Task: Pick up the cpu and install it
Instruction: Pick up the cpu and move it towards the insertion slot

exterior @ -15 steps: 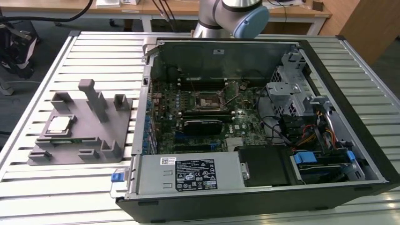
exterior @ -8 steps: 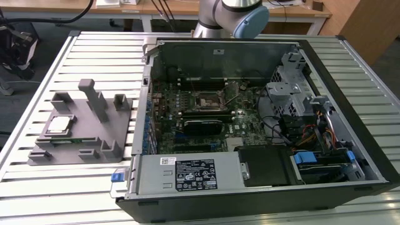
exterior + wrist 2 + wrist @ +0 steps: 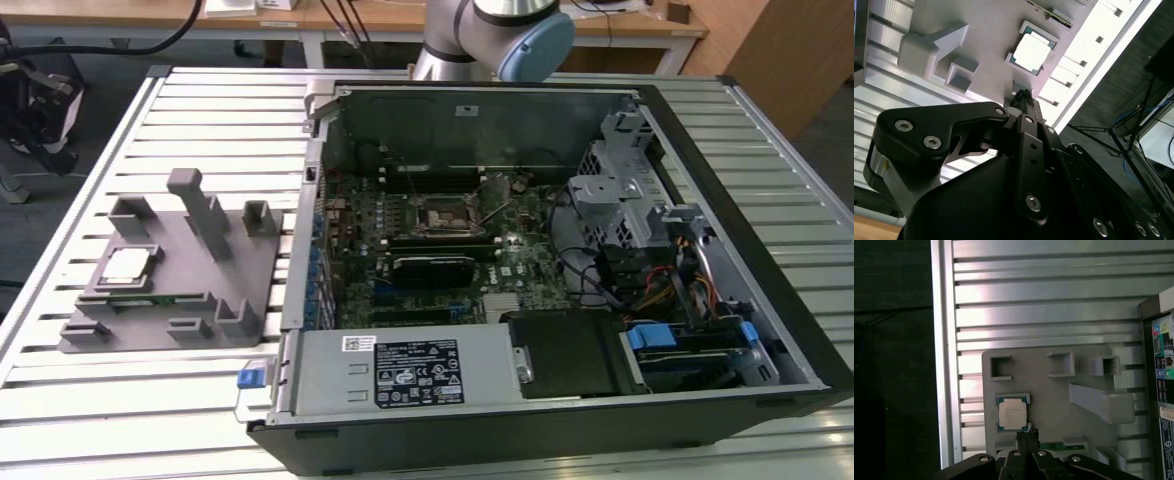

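Observation:
The cpu [image 3: 128, 264] is a small silver-topped square lying flat in a recess of the grey holder block [image 3: 214, 300] at the exterior view's left. Both wrist views look down on it, the cpu [image 3: 1031, 51] [image 3: 1013, 414] resting in its framed pocket. My gripper [image 3: 1026, 435] [image 3: 1023, 96] hangs well above the block with its black fingertips pressed together and nothing between them. In both wrist views the tips appear just beside the cpu, not touching it. The motherboard's black socket [image 3: 437, 215] sits inside the open computer case [image 3: 747, 330].
A green memory stick [image 3: 147, 297] [image 3: 1061, 445] lies in a slot of the holder block beside the cpu. Tall grey posts [image 3: 187, 195] rise from the block. The slatted metal table [image 3: 200, 120] ends close to the block. The arm's base [image 3: 487, 40] stands behind the case.

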Tool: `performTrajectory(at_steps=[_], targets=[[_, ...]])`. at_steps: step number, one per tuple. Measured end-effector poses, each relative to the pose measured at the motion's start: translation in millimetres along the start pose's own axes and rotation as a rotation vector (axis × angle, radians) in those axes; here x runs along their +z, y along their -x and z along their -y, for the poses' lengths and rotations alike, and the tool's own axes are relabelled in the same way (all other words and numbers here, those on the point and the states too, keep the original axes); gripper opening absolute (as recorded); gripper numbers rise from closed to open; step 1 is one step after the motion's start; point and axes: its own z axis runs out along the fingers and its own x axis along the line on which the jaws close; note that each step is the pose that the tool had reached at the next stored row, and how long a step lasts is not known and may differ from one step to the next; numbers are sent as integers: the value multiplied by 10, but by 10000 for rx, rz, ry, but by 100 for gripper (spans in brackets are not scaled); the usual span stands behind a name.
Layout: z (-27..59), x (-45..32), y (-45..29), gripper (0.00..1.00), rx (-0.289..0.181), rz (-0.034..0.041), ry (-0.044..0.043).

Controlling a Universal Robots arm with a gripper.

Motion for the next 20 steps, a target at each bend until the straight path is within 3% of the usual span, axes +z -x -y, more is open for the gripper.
performTrajectory(at_steps=[5,9,12,13,17,20], targets=[[9,18,1,11,0,-1,11],[20,30,0,23,-2,1,12],[39,58,-2,41,-6,0,12],[45,75,-3,41,-23,-1,12],[57,139,-4,58,-307,-17,18],[62,187,-6,65,-639,-53,25]])
